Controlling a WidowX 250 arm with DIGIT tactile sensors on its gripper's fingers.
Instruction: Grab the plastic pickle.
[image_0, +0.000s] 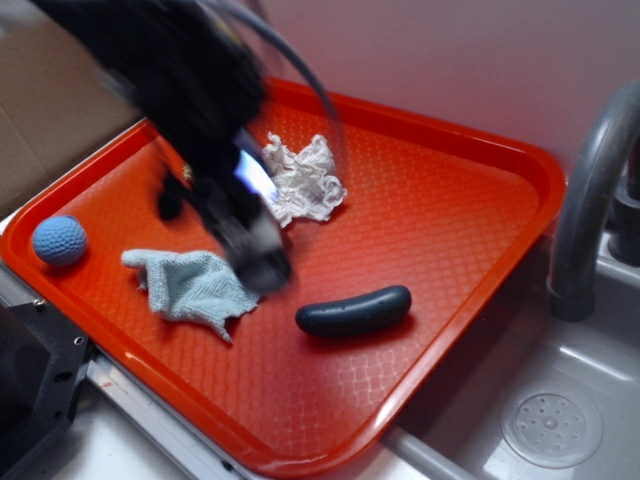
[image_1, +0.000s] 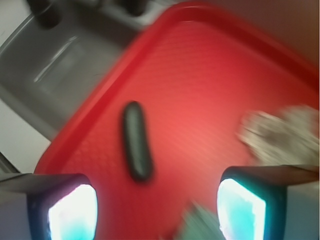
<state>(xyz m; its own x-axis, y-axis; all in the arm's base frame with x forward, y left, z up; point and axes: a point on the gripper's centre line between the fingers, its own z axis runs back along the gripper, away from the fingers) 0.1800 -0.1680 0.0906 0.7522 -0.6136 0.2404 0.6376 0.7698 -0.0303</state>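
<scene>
- Lying on the red tray (image_0: 450, 210), the plastic pickle (image_0: 354, 311) rests flat toward the tray's near edge, apart from everything else.
- The end effector (image_1: 156, 207) hangs above the tray, motion-blurred in the exterior view; its fingers (image_1: 70, 210) stand wide apart and hold nothing.
- In the wrist view the pickle sits just ahead of the fingers, nearer the left one.
- A pale green cloth (image_0: 195, 285) lies beside the pickle, a white crumpled cloth (image_0: 305, 178) farther back.
- A blue ball (image_0: 59, 240) sits at the tray's left corner.
- A grey sink (image_0: 560, 420) adjoins the tray.
</scene>
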